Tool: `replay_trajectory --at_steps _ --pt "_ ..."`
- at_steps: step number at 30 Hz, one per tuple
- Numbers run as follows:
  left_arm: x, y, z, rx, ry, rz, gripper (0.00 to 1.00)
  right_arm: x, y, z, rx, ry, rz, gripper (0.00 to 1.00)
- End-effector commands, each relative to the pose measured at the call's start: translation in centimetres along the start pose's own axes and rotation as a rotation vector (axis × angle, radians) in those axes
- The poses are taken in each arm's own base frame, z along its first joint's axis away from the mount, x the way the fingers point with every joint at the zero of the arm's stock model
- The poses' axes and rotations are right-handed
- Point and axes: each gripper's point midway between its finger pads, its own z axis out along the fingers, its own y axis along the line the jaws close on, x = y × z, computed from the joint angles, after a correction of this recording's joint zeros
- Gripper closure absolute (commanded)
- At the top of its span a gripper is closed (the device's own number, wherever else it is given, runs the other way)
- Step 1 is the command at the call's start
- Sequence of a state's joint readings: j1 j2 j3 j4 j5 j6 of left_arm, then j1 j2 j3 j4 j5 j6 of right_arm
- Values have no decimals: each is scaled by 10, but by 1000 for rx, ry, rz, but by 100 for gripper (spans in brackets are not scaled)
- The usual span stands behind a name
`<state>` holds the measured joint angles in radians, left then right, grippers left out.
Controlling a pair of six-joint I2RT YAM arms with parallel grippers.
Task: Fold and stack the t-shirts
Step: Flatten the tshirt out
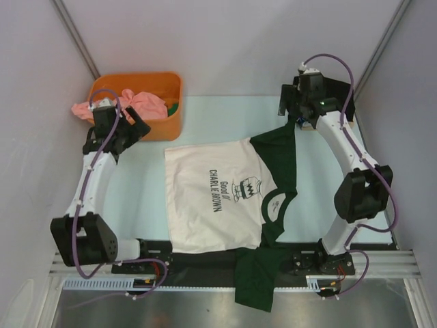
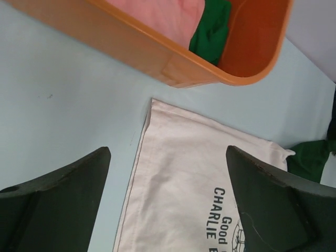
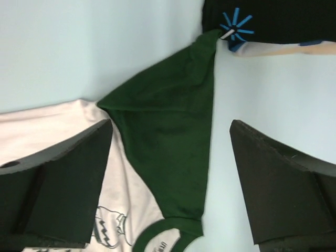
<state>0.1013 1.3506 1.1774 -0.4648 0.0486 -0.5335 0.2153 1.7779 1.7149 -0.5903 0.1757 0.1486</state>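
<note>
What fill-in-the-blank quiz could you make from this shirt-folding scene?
1. The cream cloth t-shirt lying spread out has sleeves of dark ____.
2. Its chest print reads "Good ol' CHARLIE ____".
3. The pink cloth sits in a plastic bin coloured ____.
4. The left gripper and the right gripper are both ____, holding nothing.

Missing words: green; BROWN; orange; open.

Both end effectors [image 2: 168, 152] [image 3: 170, 125] splayed, empty.

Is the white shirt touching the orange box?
Apart. The left wrist view shows a strip of table between the orange box and the corner of the white shirt.
</note>
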Motion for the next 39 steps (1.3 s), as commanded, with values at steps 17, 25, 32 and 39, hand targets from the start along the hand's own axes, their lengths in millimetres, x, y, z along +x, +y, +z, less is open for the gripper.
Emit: replay_trajectory --at_steps 17,25,32,39 --pt "80 11 -48 56 69 291 5 102 10 125 -221 294 297 37" --pt "85 6 -50 83 73 287 7 122 3 147 -182 332 319 42" --pt "84 5 -50 90 68 282 7 130 -4 138 -153 328 323 44" --pt "84 5 -50 91 69 282 8 129 -7 125 -148 312 324 44"
